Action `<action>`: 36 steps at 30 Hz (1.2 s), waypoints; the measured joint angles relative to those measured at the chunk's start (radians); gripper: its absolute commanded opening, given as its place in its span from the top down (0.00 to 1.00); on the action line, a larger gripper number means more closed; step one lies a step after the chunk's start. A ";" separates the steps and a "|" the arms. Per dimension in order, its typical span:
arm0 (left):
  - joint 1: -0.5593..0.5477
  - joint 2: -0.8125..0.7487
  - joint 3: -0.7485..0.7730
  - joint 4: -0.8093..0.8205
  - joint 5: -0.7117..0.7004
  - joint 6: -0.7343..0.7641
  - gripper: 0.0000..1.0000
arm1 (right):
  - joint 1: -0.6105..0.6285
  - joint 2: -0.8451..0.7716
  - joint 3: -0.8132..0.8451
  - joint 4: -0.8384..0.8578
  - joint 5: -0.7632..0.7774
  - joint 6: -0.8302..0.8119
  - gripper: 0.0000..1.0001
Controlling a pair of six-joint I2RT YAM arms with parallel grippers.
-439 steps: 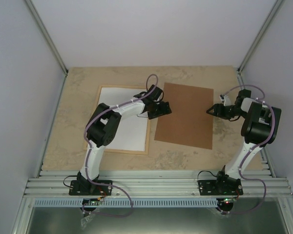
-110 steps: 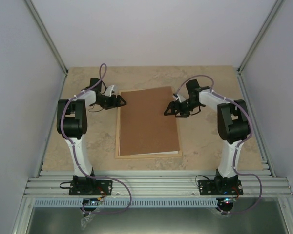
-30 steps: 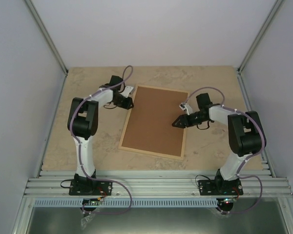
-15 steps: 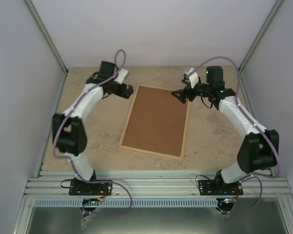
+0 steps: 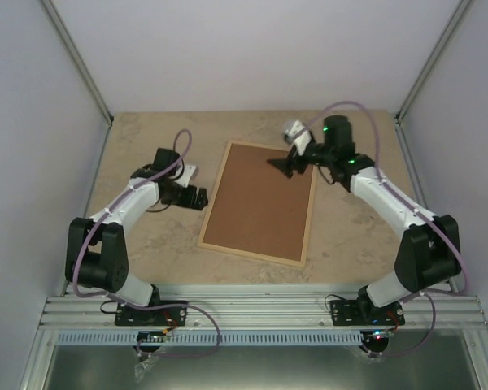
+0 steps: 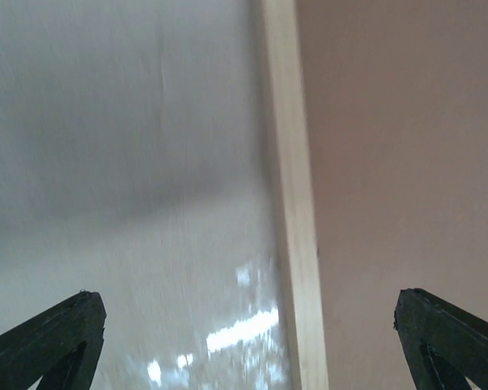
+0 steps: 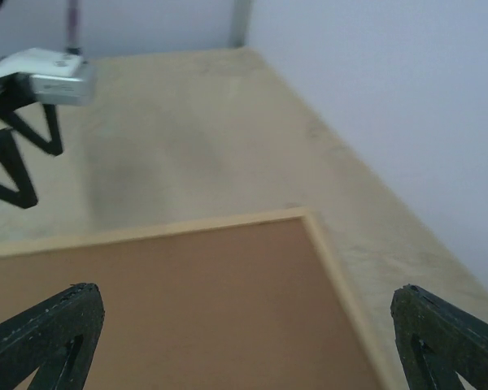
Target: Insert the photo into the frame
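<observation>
Frame (image 5: 252, 254) face-down on worktop (image 5: 350, 236), backing panel (image 5: 260, 203) seated, presumably covering photo; left jaws at 9 o'clock, right jaws at 12 o'clock, both released.

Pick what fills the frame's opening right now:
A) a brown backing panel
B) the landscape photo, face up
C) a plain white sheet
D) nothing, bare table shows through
A: in the top view the brown backing panel fills the frame, and both wrist views show brown board up against the pale wooden slat.

The pale wooden frame (image 5: 250, 255) lies flat, skewed, back side up.
</observation>
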 measured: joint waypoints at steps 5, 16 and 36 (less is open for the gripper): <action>0.003 -0.027 -0.099 -0.043 -0.025 -0.043 0.01 | 0.163 0.101 -0.066 -0.056 0.007 -0.107 0.02; 0.003 0.113 -0.046 -0.035 -0.059 -0.071 0.01 | 0.368 0.339 -0.068 -0.076 0.101 -0.225 0.02; 0.003 -0.185 -0.279 0.011 0.186 0.908 0.06 | 0.380 0.373 -0.097 -0.137 0.126 -0.364 0.02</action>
